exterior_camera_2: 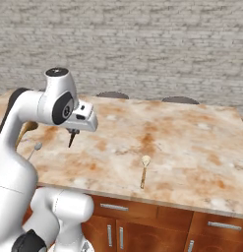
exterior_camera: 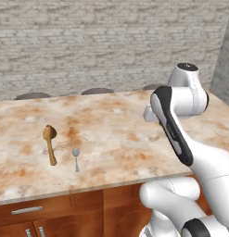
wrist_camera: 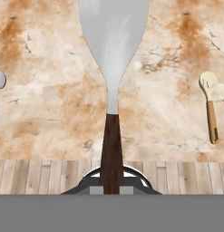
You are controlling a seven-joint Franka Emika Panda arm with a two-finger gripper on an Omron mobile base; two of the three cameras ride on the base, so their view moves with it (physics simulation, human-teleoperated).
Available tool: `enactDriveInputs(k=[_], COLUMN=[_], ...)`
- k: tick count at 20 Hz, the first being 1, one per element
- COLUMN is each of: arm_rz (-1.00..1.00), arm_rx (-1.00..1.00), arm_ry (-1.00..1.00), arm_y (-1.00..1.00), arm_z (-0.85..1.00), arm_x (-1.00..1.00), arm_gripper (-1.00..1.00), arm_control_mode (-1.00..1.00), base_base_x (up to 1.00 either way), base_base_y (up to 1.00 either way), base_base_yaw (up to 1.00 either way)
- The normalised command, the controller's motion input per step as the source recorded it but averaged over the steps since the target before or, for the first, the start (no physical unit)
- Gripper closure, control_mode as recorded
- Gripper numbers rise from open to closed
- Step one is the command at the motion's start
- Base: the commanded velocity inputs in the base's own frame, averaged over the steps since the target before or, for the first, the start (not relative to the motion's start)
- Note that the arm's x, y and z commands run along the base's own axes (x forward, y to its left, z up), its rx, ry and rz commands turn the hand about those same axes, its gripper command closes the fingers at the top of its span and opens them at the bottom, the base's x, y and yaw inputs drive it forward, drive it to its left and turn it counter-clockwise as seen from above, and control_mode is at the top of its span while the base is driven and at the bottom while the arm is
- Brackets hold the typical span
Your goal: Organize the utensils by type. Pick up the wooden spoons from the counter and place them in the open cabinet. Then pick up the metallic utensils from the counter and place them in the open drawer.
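the gripper [exterior_camera_2: 72, 132] is clamped on the spatula [wrist_camera: 112, 86] by its dark handle, silver end pointing away, held in the air above the counter [exterior_camera: 134, 139]. on the counter lie a teaspoon [exterior_camera: 76, 158], a brown wooden spoon [exterior_camera: 49, 143] just beside it, and a paler wooden spoon [exterior_camera_2: 144, 171] well apart.

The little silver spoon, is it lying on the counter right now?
Yes, the silver spoon lies flat on the marbled counter, just right of a brown wooden spoon.
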Motion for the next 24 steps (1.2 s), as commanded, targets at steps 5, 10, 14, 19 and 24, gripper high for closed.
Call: enactDriveInputs(k=[5,10,14,19,24], arm_rz=[0.00,0.00,0.00,0.00,0.00], arm_rx=[0.00,0.00,0.00,0.00,0.00], arm_ry=[-0.05,0.00,0.00,0.00,0.00], arm_y=[-0.04,-0.01,0.00,-0.03,0.00], arm_z=[0.00,0.00,0.00,0.00,0.00], arm_x=[-0.25,-0.01,0.00,0.00,0.00], arm_gripper=[1.00,1.00,1.00,1.00,1.00], arm_control_mode=[-1.00,-1.00,-1.00,-1.00,1.00], base_base_x=[0.00,0.00,0.00,0.00,0.00], base_base_y=[0.00,0.00,0.00,0.00,0.00], base_base_yaw=[0.00,0.00,0.00,0.00,0.00])
